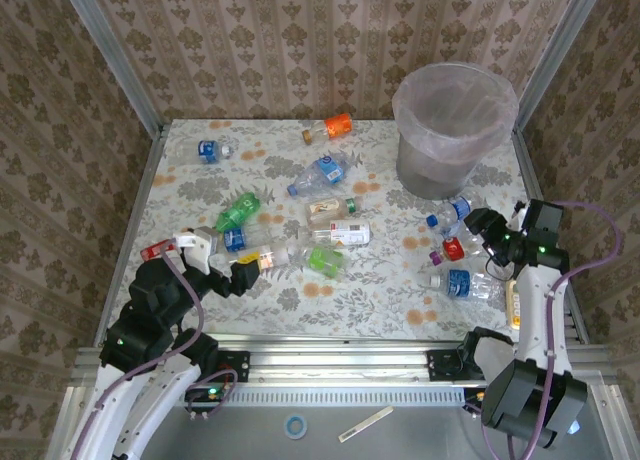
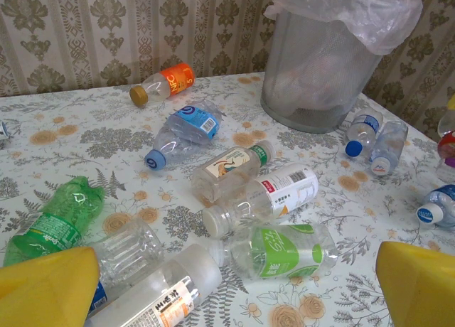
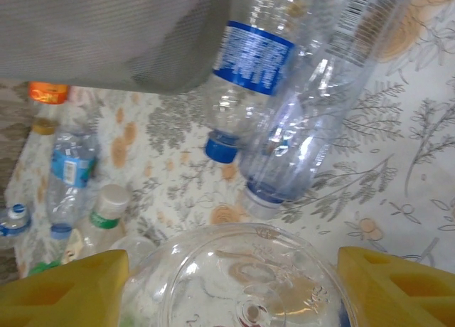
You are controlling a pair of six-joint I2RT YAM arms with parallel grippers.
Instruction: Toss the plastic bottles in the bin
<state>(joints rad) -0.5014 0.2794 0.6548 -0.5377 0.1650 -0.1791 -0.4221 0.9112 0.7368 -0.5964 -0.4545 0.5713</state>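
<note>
A clear bottle (image 3: pixel 234 291) sits base-on between the yellow fingers of the right tool (image 3: pixel 233 266), touching both; whether it is clamped I cannot tell. The left tool (image 2: pixel 234 284) is spread wide beside plastic bottles (image 1: pixel 325 170) strewn across the table (image 1: pixel 390 290). The bin (image 1: pixel 440 165) stands at the table's far right corner.

On the table (image 2: pixel 341 199), one bottle (image 2: pixel 153 295) lies ahead of and below the fingers of the left gripper (image 2: pixel 234 288), with a second bottle (image 2: pixel 284 250) just ahead and right of it. Several more bottles (image 2: pixel 270 193) lie further ahead, and the bin (image 2: pixel 320 64) stands far ahead on the right. Another bottle (image 3: pixel 245 295) sits between the fingers of the right gripper (image 3: pixel 231 270). A pair of bottles (image 3: pixel 313 106) lies side by side just beyond it, with the bin behind them.
</note>
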